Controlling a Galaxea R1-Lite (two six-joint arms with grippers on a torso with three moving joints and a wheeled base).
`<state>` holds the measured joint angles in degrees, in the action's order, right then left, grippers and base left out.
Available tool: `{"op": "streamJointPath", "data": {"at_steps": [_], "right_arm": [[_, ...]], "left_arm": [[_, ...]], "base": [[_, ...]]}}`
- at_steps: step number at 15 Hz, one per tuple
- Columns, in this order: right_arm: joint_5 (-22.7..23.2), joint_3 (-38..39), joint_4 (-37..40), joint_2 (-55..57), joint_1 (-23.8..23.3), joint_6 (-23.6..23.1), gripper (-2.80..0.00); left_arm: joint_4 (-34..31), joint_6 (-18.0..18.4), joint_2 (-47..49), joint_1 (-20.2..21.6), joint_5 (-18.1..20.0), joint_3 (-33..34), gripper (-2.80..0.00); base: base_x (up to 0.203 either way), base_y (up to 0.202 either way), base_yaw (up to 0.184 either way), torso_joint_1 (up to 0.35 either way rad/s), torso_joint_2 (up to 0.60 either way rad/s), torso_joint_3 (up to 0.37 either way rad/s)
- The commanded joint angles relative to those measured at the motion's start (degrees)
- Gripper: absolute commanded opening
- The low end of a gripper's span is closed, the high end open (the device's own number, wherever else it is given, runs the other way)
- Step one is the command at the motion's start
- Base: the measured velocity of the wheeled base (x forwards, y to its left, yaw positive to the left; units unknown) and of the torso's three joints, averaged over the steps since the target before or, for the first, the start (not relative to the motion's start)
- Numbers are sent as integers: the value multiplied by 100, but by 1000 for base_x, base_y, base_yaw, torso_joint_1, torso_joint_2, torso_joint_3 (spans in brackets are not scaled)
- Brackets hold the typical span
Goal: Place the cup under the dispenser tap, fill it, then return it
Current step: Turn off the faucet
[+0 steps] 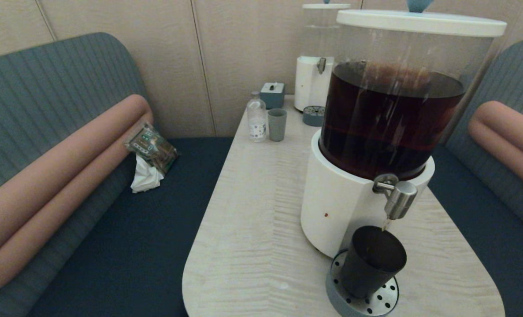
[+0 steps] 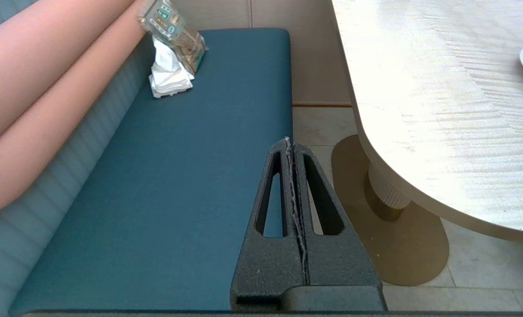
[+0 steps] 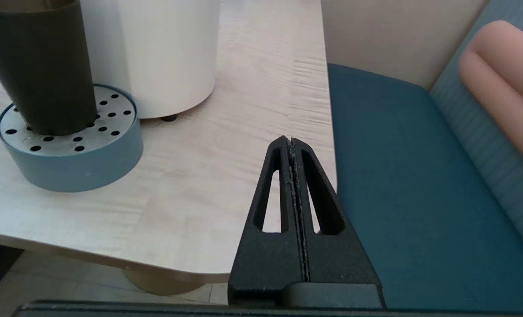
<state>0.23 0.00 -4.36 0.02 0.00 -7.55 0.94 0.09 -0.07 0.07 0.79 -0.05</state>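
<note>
Standing upright on the drip tray (image 3: 74, 169) under the dispenser tap (image 1: 400, 198), the cup (image 3: 41, 70) lies nearer my right hand (image 3: 291, 141) (closed, empty); my left hand (image 2: 290, 143), closed, hangs beside the worktop (image 2: 420, 110).

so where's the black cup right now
In the head view, the black tapered plastic cup stands on the round perforated drip tray, under the large dispenser's brushed-steel tap.
</note>
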Motion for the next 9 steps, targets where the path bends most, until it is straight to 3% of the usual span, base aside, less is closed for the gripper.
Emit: {"op": "streamJointPath", "data": {"at_steps": [1, 4, 9], "right_arm": [[81, 14, 93, -20, 0, -10, -280], [203, -61, 631, -3, 0, 59, -280], [83, -62, 627, -2, 0, 339, -280]], "left_arm": [[3, 0, 7, 10, 0, 5, -280], [3, -3, 7, 8, 0, 5, -280], [3, -1, 7, 6, 0, 1, -280]], "base": [[0, 0, 0, 0, 0, 0], [0, 0, 0, 0, 0, 0], [0, 0, 0, 0, 0, 0]]}}
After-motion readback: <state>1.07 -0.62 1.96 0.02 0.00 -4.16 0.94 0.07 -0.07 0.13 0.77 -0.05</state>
